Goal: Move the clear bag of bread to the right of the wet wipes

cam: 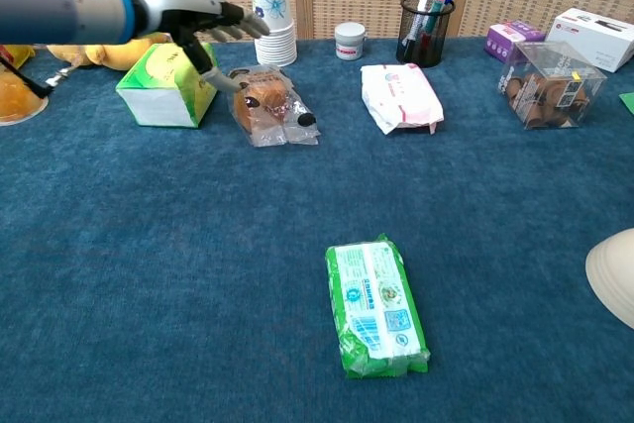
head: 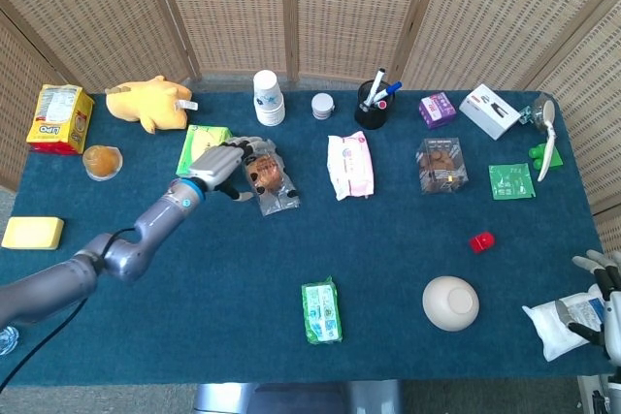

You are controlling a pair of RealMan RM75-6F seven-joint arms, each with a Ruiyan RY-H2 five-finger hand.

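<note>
Left hand (head: pixel 221 163), fingers spread wide and holding nothing, sits upper left of centre in the head view, just beside the clear bag of bread (head: pixel 269 176); the green wet wipes (head: pixel 321 310) lie low centre. In the chest view it hovers at upper left over the bag, whose slack film could slip from a shallow grasp, or the green box (cam: pixel 170 82) get knocked.

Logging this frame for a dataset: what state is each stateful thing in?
left hand: fingers spread, above the bag's left end, holding nothing
right hand: at table's near right edge, empty
clear bag of bread: lying flat, ungrasped
wet wipes: flat, closed
paper cups: stacked upright
</note>
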